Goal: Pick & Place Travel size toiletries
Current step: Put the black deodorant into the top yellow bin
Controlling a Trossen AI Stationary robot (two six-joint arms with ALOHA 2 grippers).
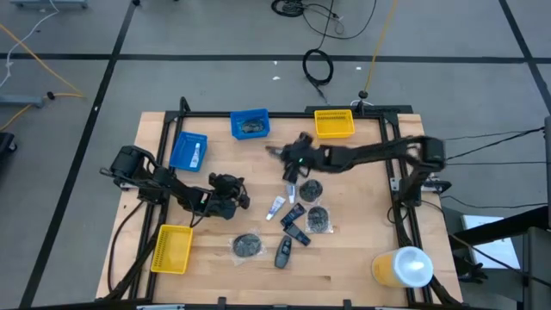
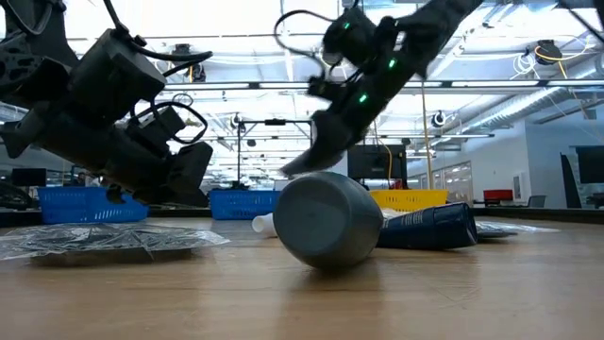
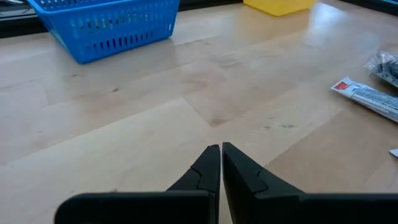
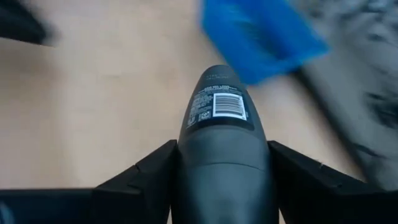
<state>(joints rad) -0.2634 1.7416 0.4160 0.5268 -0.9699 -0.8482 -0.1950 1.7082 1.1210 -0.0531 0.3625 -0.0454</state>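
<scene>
Nearest the low camera lies a dark grey bottle (image 2: 326, 219), tipped on its side on the desk (image 2: 302, 293), its round end facing the lens and its long axis running away into the scene. Behind it at 3 o'clock a dark tube (image 2: 429, 227) lies flat, and at 9 o'clock a clear-wrapped round pad (image 2: 104, 240) rests on the wood.

From above, the loose toiletries cluster at the desk's centre toward 5 o'clock: a white tube (image 1: 276, 207) slanting from 7 to 1 o'clock, dark sticks (image 1: 295, 226) beside it, wrapped pads (image 1: 318, 217) at 3 o'clock of them, and another pad (image 1: 247, 245) toward 7 o'clock.

The right pincer (image 1: 293, 160) hangs above the desk at 12 o'clock of that cluster, clamped on a dark stick bottle (image 4: 222, 134); the bottle's long axis runs straight out between the fingers (image 4: 143, 177), barcode label up, its rounded end pointing toward a blue bin (image 4: 261, 37).

The left pincer (image 3: 221, 163) sits low over bare wood at 9 o'clock of the cluster, its fingers together and holding nothing. A red-marked white tube (image 3: 367, 98) lies ahead of it.
</scene>
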